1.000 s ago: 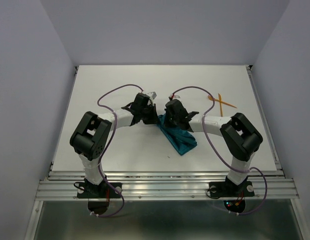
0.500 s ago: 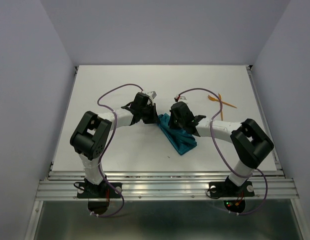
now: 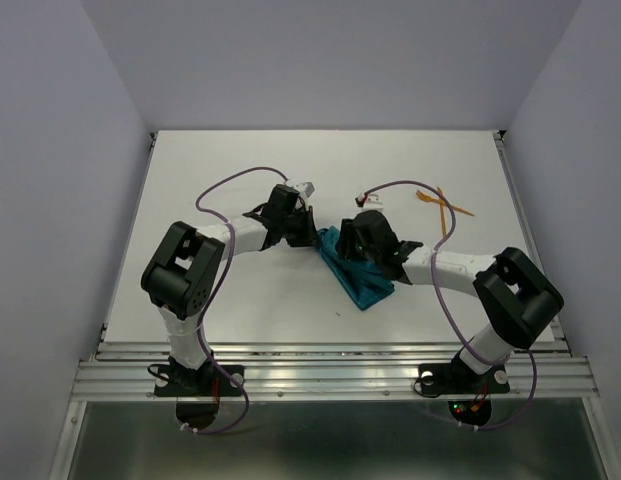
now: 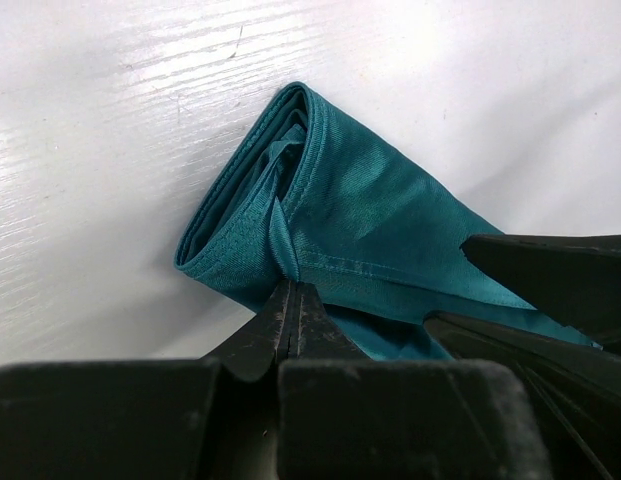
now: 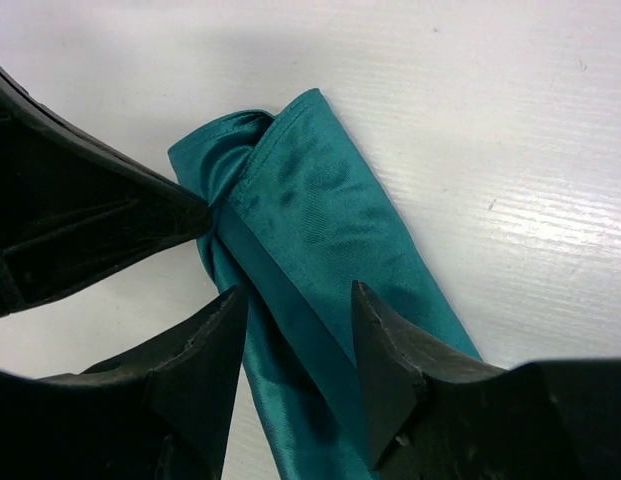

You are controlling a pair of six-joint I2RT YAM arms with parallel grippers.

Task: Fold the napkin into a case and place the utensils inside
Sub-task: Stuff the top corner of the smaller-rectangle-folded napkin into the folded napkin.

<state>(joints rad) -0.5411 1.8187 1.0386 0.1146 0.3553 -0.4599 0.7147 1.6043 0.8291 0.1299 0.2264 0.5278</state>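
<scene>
The teal napkin (image 3: 366, 289) lies mid-table as a narrow folded strip running diagonally toward the near right. My left gripper (image 3: 315, 237) is at its far end, and the left wrist view shows the left gripper (image 4: 292, 287) shut on a hem of the napkin (image 4: 370, 205). My right gripper (image 3: 356, 257) hovers over the same end. In the right wrist view the right gripper (image 5: 300, 297) is open, its fingers over the napkin (image 5: 310, 210), not pinching it. The two orange utensils (image 3: 443, 204) lie crossed at the far right, away from both grippers.
The left gripper's black fingers (image 5: 100, 215) sit close beside my right fingertips in the right wrist view. The white table (image 3: 240, 300) has a raised metal rail along its near edge (image 3: 330, 352). Purple cables (image 3: 225, 185) loop over both arms.
My right gripper has opened and let go of the napkin, and the right arm's elbow has swung out to the right. The left gripper stays shut on the napkin, unmoved.
</scene>
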